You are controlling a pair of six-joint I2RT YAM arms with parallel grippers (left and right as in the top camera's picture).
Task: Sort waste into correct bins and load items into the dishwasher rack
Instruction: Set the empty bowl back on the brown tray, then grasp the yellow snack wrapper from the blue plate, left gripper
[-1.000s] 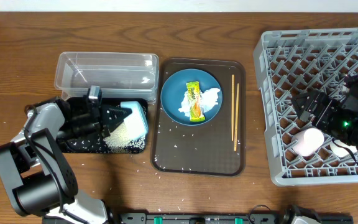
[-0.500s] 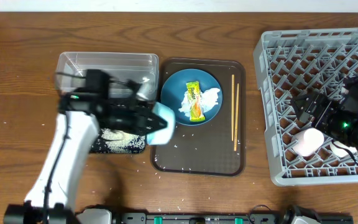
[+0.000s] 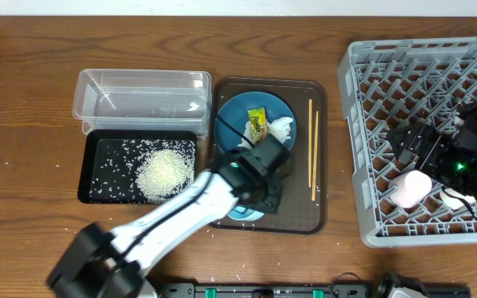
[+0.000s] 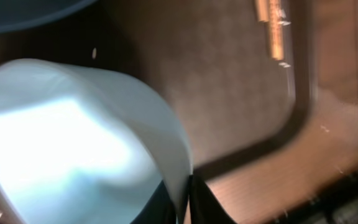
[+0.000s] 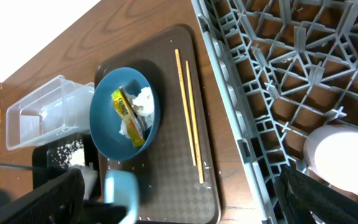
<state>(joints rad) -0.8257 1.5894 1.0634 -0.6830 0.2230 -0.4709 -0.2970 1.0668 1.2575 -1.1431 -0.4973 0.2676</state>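
My left gripper (image 3: 253, 199) is shut on the rim of the pale-blue bowl (image 3: 243, 214), low over the front of the brown tray (image 3: 298, 207). The left wrist view shows the fingers (image 4: 188, 199) pinching the bowl's rim (image 4: 73, 137). The dark-blue plate (image 3: 238, 116) holds the snack wrapper (image 3: 257, 122) and white tissue (image 3: 282, 127); my arm covers its front. Two chopsticks (image 3: 312, 153) lie on the tray's right. Rice (image 3: 162, 172) is piled in the black bin (image 3: 98, 178). My right gripper (image 3: 412, 141) is open over the grey rack (image 3: 404, 74), above the pink cup (image 3: 410, 189) and white cup (image 3: 454, 199).
The clear bin (image 3: 139, 95) stands behind the black bin, with only a few grains in it. Loose rice grains lie on the tray and on the wood in front of it. The rack fills the table's right side.
My left arm swung right from the black bin to the tray's front, carrying the bowl. The rice stays piled in the black bin. The right arm has not moved.
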